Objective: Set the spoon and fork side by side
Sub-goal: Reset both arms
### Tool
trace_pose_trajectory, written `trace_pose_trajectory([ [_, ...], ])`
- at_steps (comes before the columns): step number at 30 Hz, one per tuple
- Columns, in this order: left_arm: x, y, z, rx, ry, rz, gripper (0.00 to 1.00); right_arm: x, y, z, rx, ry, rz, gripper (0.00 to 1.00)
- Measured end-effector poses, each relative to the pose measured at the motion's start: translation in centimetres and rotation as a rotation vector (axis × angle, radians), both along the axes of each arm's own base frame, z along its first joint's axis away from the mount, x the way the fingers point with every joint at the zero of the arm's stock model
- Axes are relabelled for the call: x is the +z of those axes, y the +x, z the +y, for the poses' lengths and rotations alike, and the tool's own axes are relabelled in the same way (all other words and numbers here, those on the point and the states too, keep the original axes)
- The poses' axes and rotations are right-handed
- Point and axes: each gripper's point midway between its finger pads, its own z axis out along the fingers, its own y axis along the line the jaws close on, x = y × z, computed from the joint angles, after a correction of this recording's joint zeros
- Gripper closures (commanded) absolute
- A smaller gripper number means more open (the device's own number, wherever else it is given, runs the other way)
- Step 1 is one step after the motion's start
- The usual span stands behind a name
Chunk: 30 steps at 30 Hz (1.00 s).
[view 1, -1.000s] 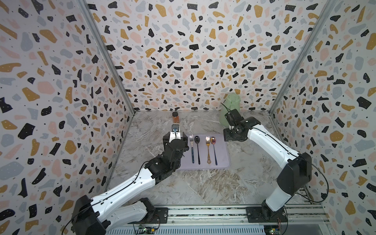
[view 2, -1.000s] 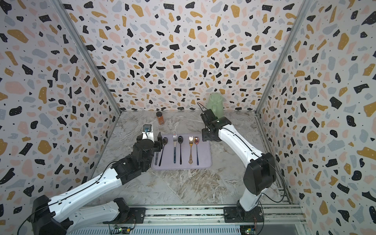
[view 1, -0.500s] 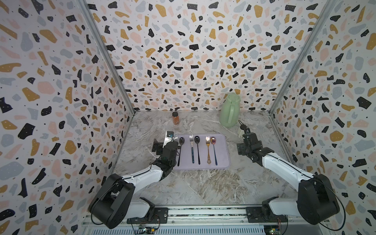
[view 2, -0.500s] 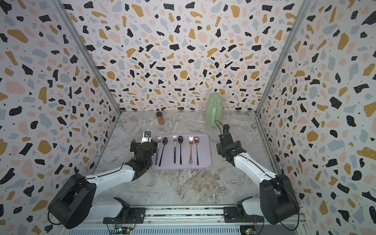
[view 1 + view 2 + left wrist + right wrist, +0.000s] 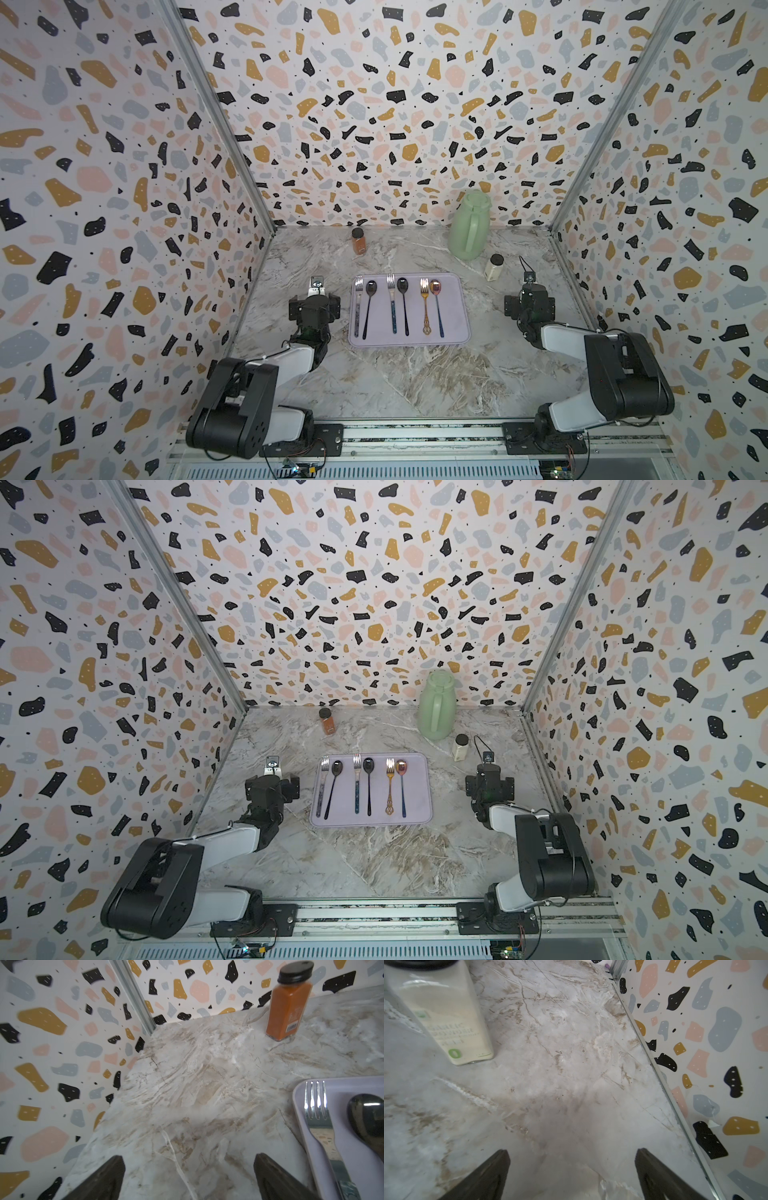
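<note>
The silver fork [image 5: 359, 285] and black spoon [image 5: 371, 287] lay side by side at the left end of the tray [image 5: 456, 328], next to two other pairs. A careless sweep by either arm could knock the tray askew. Both arms sat folded low over the tabletop [image 5: 415, 382], flanking it, left gripper [image 5: 189, 1176] and right gripper [image 5: 572, 1174] spread wide and empty

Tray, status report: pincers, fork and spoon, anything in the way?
Left pincer open, empty, beside tray. Right pincer open, empty, near garlic jar. Silver fork and black spoon side by side on tray. Nothing blocking.
</note>
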Motion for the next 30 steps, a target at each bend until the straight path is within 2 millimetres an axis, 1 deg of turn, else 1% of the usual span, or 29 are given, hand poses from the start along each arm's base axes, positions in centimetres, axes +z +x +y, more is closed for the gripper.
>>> trace_pose_trajectory([
  [2,-1.7,-0.5,-0.2,-0.024,-0.023,0.044,0.0,0.0,0.3,0.1,0.007,0.008,-0.009,0.0],
  [3,-1.9,-0.6,-0.4,-0.036,-0.033,0.048,0.0,0.1,0.4,0.2,0.011,0.011,-0.017,0.0],
  [6,-1.2,-0.1,-1.0,-0.067,-0.062,0.015,0.0,0.7,0.8,0.4,0.026,0.02,-0.049,0.0],
  [8,-0.8,0.1,-1.3,-0.079,-0.072,-0.004,0.0,0.9,0.7,0.8,0.048,0.028,-0.083,0.0],
  [10,-0.6,0.2,-1.4,-0.088,-0.078,-0.011,0.0,0.8,0.0,0.9,0.066,0.041,-0.136,0.0],
  [11,-0.6,0.3,-1.5,-0.088,-0.079,-0.013,0.0,0.3,-0.7,0.9,0.07,0.044,-0.152,0.0],
  [13,-0.6,0.3,-1.5,-0.088,-0.08,-0.015,0.0,-1.3,-2.2,0.6,0.065,0.047,-0.118,0.0],
  [14,-0.6,0.3,-1.5,-0.087,-0.081,-0.015,0.0,-1.7,-2.4,0.4,0.061,0.047,-0.112,0.0],
  [16,-0.6,0.3,-1.5,-0.087,-0.082,-0.016,0.0,-1.4,-2.3,0.3,0.057,0.047,-0.122,0.0],
  [18,-0.6,0.3,-1.5,-0.087,-0.083,-0.016,0.0,-0.6,-1.8,0.4,0.061,0.049,-0.159,0.0],
  [22,-0.6,0.3,-1.5,-0.087,-0.083,-0.016,0.0,0.2,-1.2,0.5,0.069,0.054,-0.192,0.0],
  [30,-0.6,0.3,-1.5,-0.087,-0.083,-0.016,0.0,0.4,-1.1,0.6,0.071,0.055,-0.2,0.0],
])
